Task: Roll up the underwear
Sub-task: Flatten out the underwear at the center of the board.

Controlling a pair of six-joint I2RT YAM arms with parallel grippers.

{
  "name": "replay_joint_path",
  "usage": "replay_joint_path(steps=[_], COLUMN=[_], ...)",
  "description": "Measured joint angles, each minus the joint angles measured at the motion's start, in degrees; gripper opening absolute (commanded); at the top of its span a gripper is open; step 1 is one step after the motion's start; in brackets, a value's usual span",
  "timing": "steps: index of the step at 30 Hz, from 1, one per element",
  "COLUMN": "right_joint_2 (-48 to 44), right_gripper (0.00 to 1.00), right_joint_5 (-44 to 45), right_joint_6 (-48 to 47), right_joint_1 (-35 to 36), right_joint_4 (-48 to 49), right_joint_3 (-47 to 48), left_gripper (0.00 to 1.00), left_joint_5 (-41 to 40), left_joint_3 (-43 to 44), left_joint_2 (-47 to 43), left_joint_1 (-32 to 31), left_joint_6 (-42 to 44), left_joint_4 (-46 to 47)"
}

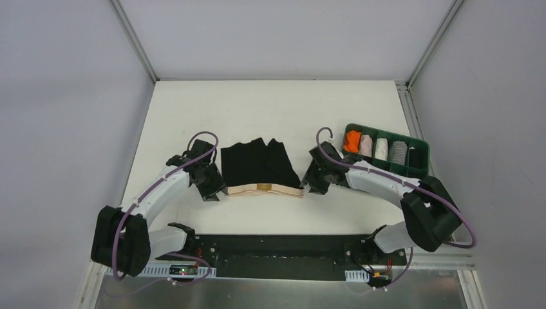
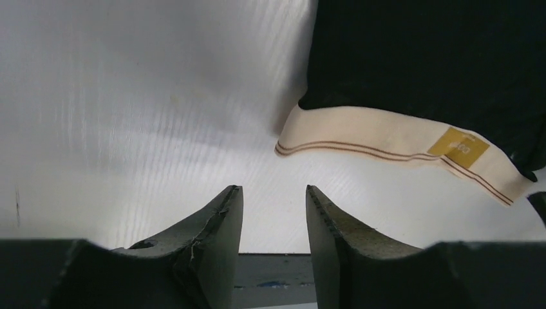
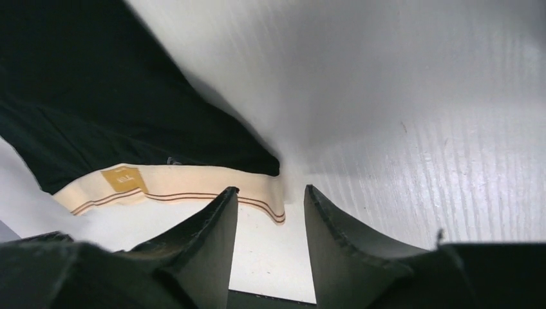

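Top view: the underwear (image 1: 257,164) lies spread flat on the white table (image 1: 270,106), near its middle and between the two arms. The black fabric points toward the far edge. The beige waistband (image 1: 264,190) faces the arm bases, curves slightly, and carries a small tan label (image 1: 263,187) at its centre. The left hand (image 1: 209,187) rests low just beside the waistband's left end. The right hand (image 1: 313,180) rests just beside the right end. A green tray (image 1: 386,131) stands near the table's right edge, well apart from the underwear. Its compartments hold rolls in a row: orange (image 1: 352,140), pale pink (image 1: 366,145), white (image 1: 381,149) and grey (image 1: 399,152).

Left wrist view: the left hand (image 2: 273,193) has its fingers (image 2: 219,225) apart, with only bare table between them. The waistband (image 2: 386,138) ends just beyond the fingertips and does not touch them. Two thin brown stripes run along its lower edge, and the label (image 2: 458,147) sits to the right.

Right wrist view: the right hand (image 3: 270,193) also has its fingers (image 3: 212,225) spread and grips nothing. The waistband's (image 3: 193,187) corner shows in the gap just past the fingertips. Whether it touches a finger cannot be told. The label (image 3: 122,178) lies to the left, with the black fabric (image 3: 96,96) beyond it.
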Motion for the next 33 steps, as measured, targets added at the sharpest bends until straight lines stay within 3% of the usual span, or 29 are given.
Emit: replay_joint_path(steps=[7, 15, 25, 28, 33], right_joint_2=[-5.90, -8.22, -6.34, -5.86, -5.42], right_gripper=[0.53, 0.48, 0.42, 0.39, 0.37], right_joint_5=[3.58, 2.21, -1.14, -1.07, -1.07], right_joint_6=[0.02, 2.25, 5.25, 5.49, 5.55], right_joint_1=[-0.02, -0.17, -0.07, -0.04, 0.04], right_joint_4=[0.63, 3.41, 9.88, 11.15, 12.02], right_joint_3=[-0.81, -6.58, -9.05, -9.05, -9.05], left_gripper=[0.38, 0.34, 0.16, 0.18, 0.32], left_joint_5=[0.66, 0.79, 0.94, 1.01, 1.81], left_joint_3=[0.26, 0.26, 0.52, 0.52, 0.52], left_joint_2=[10.78, 12.39, 14.14, 14.21, 14.19], left_joint_1=[0.22, 0.24, 0.92, 0.96, 0.96], left_joint_6=[5.11, 5.90, 5.57, 5.44, 5.11], left_joint_4=[6.73, 9.57, 10.78, 10.78, 11.17])
